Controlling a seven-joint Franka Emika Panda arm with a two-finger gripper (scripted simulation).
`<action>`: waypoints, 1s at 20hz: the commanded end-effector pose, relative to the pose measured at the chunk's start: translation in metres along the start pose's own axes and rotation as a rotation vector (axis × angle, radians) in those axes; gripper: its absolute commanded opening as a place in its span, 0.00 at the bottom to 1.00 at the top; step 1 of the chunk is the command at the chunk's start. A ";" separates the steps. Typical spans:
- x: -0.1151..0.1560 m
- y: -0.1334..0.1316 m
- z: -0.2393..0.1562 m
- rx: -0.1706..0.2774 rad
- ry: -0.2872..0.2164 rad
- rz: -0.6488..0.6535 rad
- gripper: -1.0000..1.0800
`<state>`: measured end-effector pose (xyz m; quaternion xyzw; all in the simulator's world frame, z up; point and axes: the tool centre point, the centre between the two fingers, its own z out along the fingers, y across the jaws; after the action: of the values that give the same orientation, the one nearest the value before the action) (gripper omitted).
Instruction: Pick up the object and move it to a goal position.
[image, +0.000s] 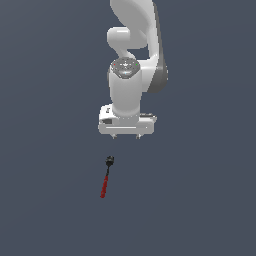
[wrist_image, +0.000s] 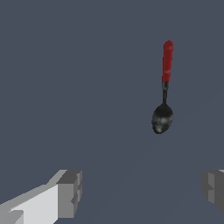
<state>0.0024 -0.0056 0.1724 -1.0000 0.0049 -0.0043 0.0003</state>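
The object (image: 106, 177) is a small thin tool with a red handle and a black rounded head, lying flat on the grey floor. In the exterior view it lies below my gripper (image: 126, 137), slightly toward that view's left, with its black head nearest the gripper. My gripper hangs above the floor, open, with nothing between its fingers. In the wrist view the object (wrist_image: 164, 94) lies apart from the two grey fingertips (wrist_image: 70, 192), ahead of the gap between them and nearer the other fingertip (wrist_image: 213, 189).
A plain dark grey floor (image: 200, 200) fills both views. The white arm (image: 132, 60) rises behind the gripper in the exterior view.
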 end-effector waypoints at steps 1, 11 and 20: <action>0.000 0.000 0.000 0.000 0.000 0.000 0.96; 0.005 -0.032 -0.015 -0.008 0.035 -0.080 0.96; 0.017 -0.021 -0.005 -0.006 0.030 -0.065 0.96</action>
<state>0.0166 0.0179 0.1801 -0.9994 -0.0294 -0.0199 -0.0029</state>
